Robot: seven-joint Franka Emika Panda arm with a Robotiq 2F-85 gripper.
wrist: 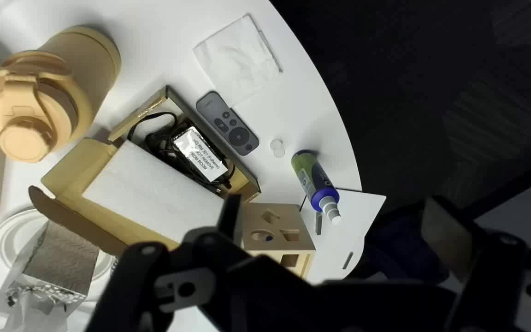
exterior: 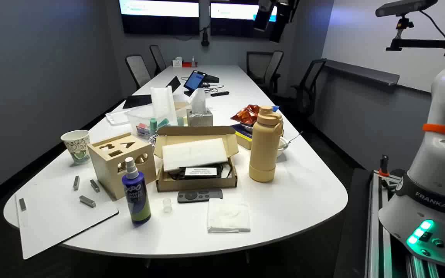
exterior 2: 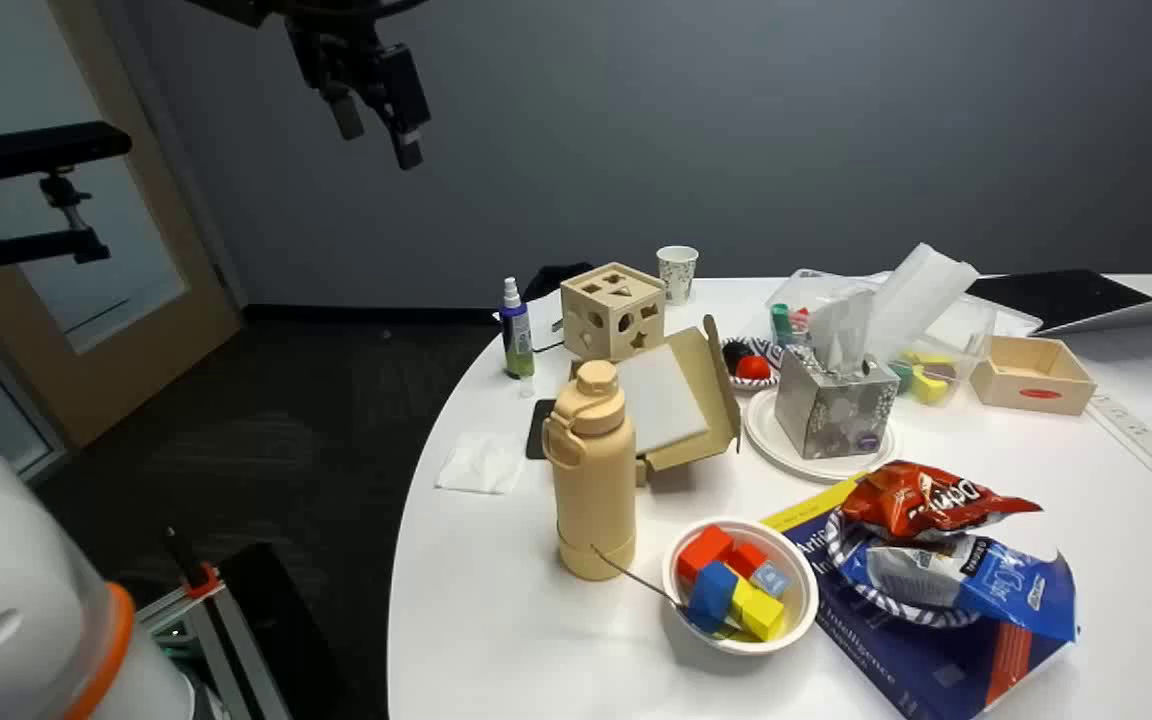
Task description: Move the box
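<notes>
White bench (exterior: 303,197) carries box (exterior 2: 614,312): wooden, likely stiff and light, best taken across opposite side walls; gripper (exterior 2: 378,145) spread, empty.

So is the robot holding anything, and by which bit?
Nothing is held: the gripper is open in the air, and the wooden box sits on the table.

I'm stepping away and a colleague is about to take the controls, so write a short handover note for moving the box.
Gripper: open, high in the air, holding nothing.
Wooden box: standing on the table, between the paper cup and the open cardboard box; the spray bottle stands close by.
Done: box not gripped or lifted.
Left: most likely, lower to the box, grip it, move it and set it down. The target spot isn't shown.
</notes>
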